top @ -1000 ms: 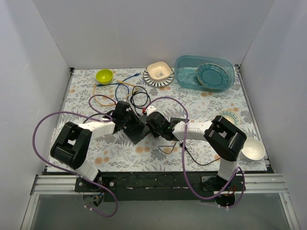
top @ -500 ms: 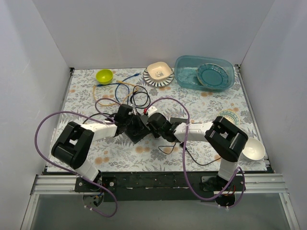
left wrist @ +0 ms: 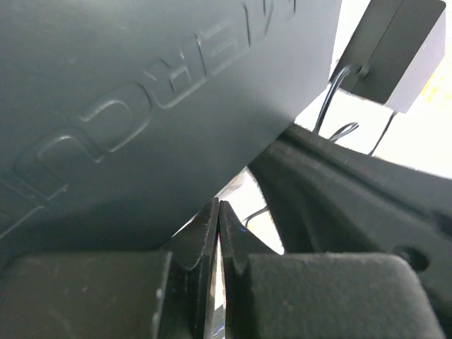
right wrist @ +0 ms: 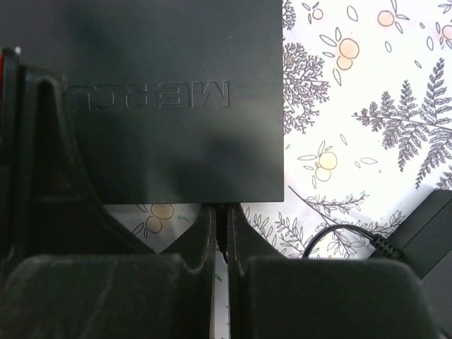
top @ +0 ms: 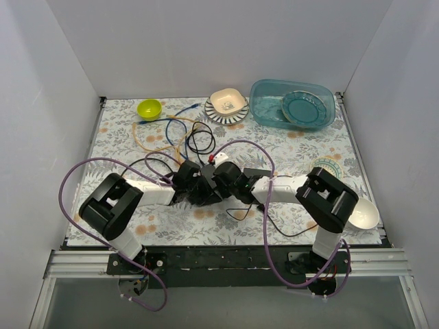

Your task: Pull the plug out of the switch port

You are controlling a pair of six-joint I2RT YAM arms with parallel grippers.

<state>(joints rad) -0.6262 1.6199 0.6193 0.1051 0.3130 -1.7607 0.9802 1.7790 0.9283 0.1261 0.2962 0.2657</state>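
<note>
The switch (top: pixel 205 195), a flat matte black box with raised "MERCU" lettering, lies at mid-table between my two grippers. In the right wrist view the switch (right wrist: pixel 176 106) fills the top, and my right gripper (right wrist: pixel 222 215) is shut on a thin black plug (right wrist: pixel 223 236) that enters the switch's near edge. In the left wrist view the switch (left wrist: pixel 141 106) looms tilted over my left gripper (left wrist: pixel 219 212), which is shut with nothing visible between the tips. From above, the left gripper (top: pixel 189 184) is at the switch's left and the right gripper (top: pixel 221 182) at its right.
A black power adapter (right wrist: pixel 431 233) with a thin black cord (right wrist: pixel 339 244) lies right of the switch. Loose blue, orange and black cables (top: pixel 180 133) lie behind. At the back stand a green bowl (top: pixel 149 108), a white bowl on a striped plate (top: pixel 227 103) and a teal tub (top: pixel 291 103). A white bowl (top: pixel 362 214) sits near right.
My left gripper has moved right and nearer, closing in on the switch. The switch has shifted slightly right. The right gripper stays at the switch's edge.
</note>
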